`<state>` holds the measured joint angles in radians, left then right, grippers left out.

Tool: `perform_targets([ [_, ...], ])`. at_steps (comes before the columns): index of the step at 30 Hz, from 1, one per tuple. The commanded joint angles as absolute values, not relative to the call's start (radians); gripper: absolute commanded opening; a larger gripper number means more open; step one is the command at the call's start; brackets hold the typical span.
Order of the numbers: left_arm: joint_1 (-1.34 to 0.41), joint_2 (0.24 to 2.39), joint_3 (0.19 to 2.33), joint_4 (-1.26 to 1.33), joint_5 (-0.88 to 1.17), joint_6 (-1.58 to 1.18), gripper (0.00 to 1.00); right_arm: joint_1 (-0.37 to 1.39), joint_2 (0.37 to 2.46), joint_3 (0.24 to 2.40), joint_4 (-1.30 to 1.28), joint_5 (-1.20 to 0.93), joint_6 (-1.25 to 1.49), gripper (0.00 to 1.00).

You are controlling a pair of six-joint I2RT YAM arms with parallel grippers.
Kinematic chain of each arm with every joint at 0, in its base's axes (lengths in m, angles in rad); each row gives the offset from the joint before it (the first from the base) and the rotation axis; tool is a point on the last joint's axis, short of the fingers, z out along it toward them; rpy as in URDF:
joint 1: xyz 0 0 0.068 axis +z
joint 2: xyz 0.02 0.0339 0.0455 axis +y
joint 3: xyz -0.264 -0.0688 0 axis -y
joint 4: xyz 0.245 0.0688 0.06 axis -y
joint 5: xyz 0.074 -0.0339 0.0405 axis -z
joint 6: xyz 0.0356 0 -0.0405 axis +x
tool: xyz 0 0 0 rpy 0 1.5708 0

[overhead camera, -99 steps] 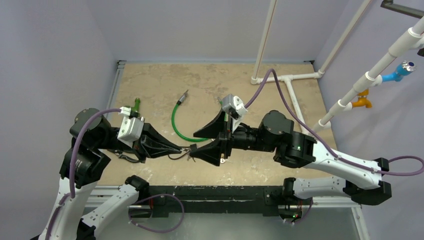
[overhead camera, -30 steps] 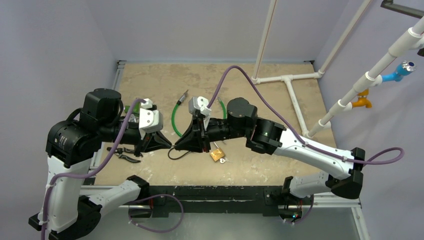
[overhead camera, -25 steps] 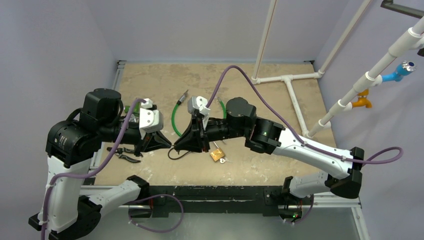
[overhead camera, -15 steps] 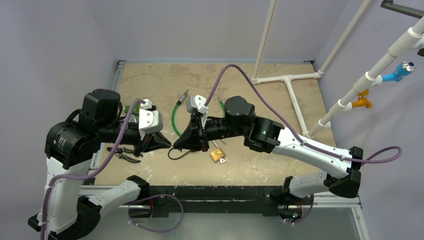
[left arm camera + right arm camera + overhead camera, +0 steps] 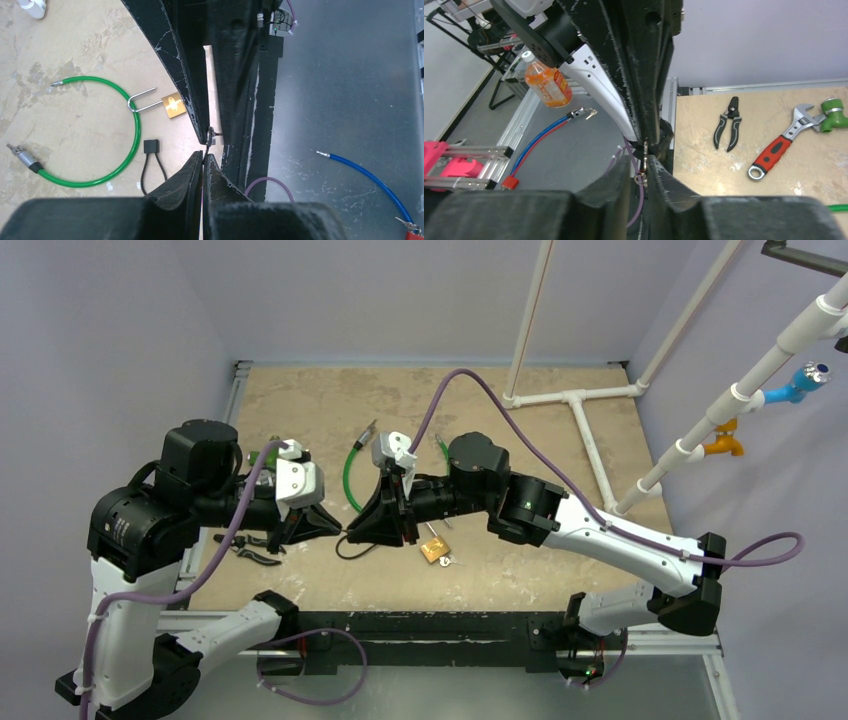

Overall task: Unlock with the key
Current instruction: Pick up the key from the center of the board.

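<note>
Clenches the left fingers (image 5: 185, 180) on the thin key (image 5: 211, 136) at the centre of the left wrist view. Holds the right fingers (image 5: 616, 185) slightly parted either side of it, tips facing tips above the bench (image 5: 320, 410). Shows the brass padlock (image 5: 434, 550) lying loose below centre in the overhead view, shackle crossing a green cable loop (image 5: 135, 140), pliers (image 5: 250, 552) lying at lower left.

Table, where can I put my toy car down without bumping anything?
Bare: the far strip of table between the back edge and the green cable, left of the white pipes; also the near right corner past the padlock, under the right arm. Crowded: the middle, where left gripper and right gripper meet, pliers beside them.
</note>
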<state>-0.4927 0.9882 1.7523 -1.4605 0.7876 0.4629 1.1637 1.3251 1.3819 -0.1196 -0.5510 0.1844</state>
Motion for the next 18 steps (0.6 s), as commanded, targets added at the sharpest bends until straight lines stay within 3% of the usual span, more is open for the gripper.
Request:
perform_targets([
  [1,-0.493,0.981,1.751,-1.403,0.778,0.449,0.00,1.167,1.333,1.425,-0.138,-0.592,0.201,0.11],
  [5,-0.493,0.979,1.755,-1.402,0.782,0.450,0.00,1.167,1.375,1.460,-0.193,-0.574,0.198,0.00],
  [15,-0.494,0.953,1.719,-1.369,0.800,0.459,0.03,1.152,1.338,1.448,-0.212,-0.508,0.201,0.00],
  [17,-0.494,0.955,1.713,-1.364,0.797,0.446,0.29,1.133,1.313,1.420,-0.213,-0.514,0.217,0.00],
  [18,-0.494,0.955,1.708,-1.362,0.791,0.441,0.49,1.123,1.299,1.406,-0.215,-0.515,0.223,0.00],
])
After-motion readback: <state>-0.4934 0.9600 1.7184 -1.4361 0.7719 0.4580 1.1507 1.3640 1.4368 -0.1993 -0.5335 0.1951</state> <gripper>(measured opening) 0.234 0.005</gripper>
